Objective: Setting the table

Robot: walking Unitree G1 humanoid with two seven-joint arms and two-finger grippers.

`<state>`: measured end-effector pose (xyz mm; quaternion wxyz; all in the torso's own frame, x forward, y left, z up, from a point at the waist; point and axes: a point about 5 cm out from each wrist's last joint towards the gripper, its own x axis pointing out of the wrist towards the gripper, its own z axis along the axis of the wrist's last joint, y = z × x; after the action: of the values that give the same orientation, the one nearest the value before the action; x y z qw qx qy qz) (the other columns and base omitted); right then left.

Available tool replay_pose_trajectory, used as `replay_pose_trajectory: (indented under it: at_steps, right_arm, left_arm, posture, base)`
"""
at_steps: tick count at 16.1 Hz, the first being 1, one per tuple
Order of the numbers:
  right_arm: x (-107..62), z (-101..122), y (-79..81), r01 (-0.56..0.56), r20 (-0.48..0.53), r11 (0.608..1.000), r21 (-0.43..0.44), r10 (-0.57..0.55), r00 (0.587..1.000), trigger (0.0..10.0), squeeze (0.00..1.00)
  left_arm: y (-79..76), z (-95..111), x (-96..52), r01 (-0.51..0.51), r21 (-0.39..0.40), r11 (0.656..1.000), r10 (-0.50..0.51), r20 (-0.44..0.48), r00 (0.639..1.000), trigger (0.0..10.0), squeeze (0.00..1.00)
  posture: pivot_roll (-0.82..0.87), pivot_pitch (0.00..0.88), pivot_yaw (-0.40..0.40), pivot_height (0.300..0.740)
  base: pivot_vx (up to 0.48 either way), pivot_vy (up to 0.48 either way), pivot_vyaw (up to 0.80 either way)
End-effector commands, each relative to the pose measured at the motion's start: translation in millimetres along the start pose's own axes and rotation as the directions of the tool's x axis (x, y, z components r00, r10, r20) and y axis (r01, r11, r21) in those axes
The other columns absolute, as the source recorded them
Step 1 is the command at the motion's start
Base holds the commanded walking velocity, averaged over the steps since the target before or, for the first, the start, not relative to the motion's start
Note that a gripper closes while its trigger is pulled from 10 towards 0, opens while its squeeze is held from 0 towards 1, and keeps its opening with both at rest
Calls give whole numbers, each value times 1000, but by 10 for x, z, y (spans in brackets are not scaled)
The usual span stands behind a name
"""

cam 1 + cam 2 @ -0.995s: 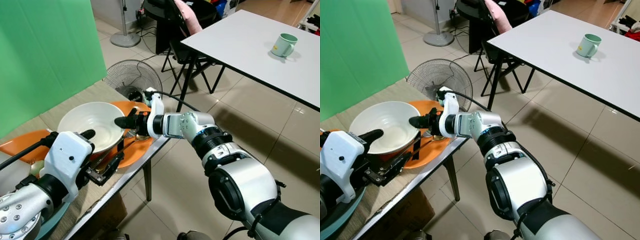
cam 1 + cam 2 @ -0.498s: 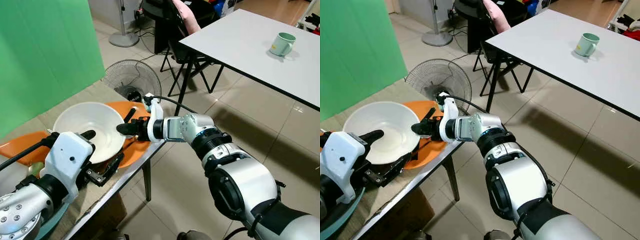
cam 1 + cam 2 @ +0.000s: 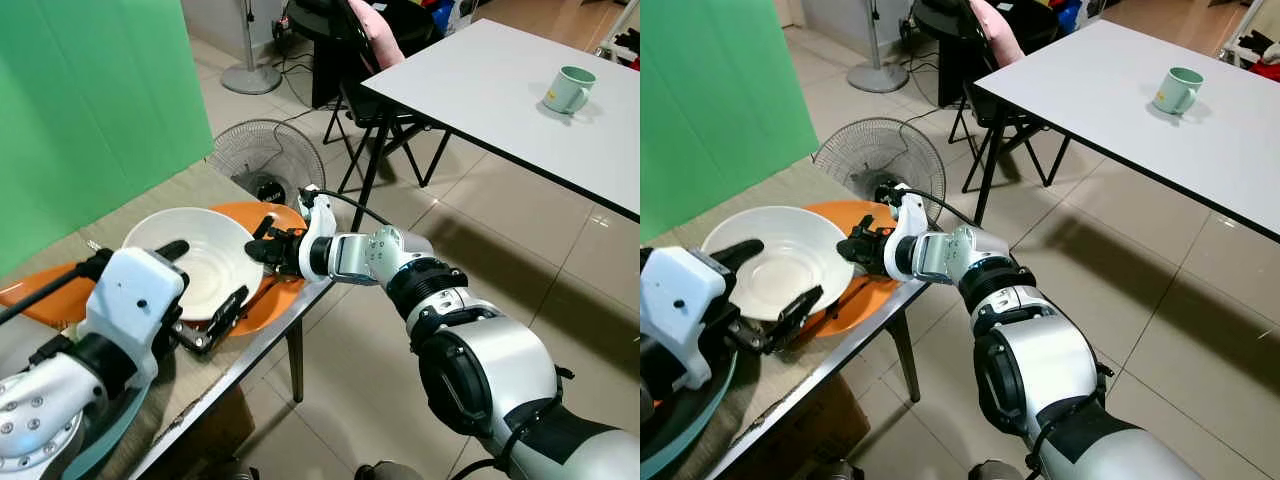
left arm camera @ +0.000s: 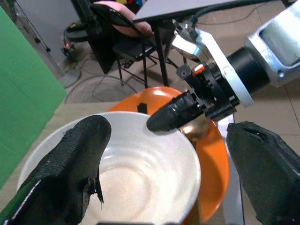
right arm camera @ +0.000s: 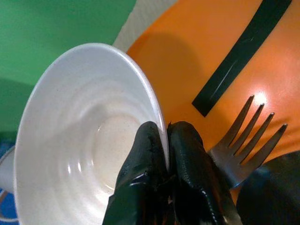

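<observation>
Bowl (image 3: pixel 200 258) sits on plate (image 3: pixel 272 300) at the near table's (image 3: pixel 190 385) edge. Fork (image 5: pixel 246 136) lies on the plate beside the bowl. Floor fan (image 3: pixel 266 155) stands behind this table. Mug (image 3: pixel 567 89) rests on the far table (image 3: pixel 500 90), well right; chair (image 3: pixel 365 70) at its left end.

a room set up for recording, more a studio or lab than a home; a green screen (image 3: pixel 90 110) stands behind the work table (image 3: pixel 200 375); tiled floor (image 3: pixel 370 400), white table (image 3: pixel 500 90), floor fan (image 3: pixel 265 160), chair (image 3: pixel 365 70)
</observation>
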<state>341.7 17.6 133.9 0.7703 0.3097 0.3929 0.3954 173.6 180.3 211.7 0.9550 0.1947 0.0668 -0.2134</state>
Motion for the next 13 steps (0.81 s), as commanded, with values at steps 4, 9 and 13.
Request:
replay_pose_trajectory:
  at_steps: [4, 9, 13]
  right_arm:
    - [120, 182, 415, -114, 97, 993, 25, 111, 989, 0, 0]
    - [-213, 681, 387, -24, 289, 974, -227, 91, 953, 0, 0]
    - [-688, 835, 92, 82, 408, 933, -350, 73, 910, 0, 0]
  left_arm:
    - [91, 75, 38, -68, -4, 998, 68, 55, 996, 10000, 0]
    - [263, 182, 134, -187, -64, 980, 193, 126, 973, 10000, 408]
    - [230, 274, 320, -172, -181, 968, 206, 191, 960, 10000, 1000]
  posture:
    - [38, 69, -11, 740]
    - [37, 53, -9, 740]
    - [31, 41, 8, 740]
  base:
    - [0, 0, 0]
    - [0, 0, 0]
    - [0, 0, 0]
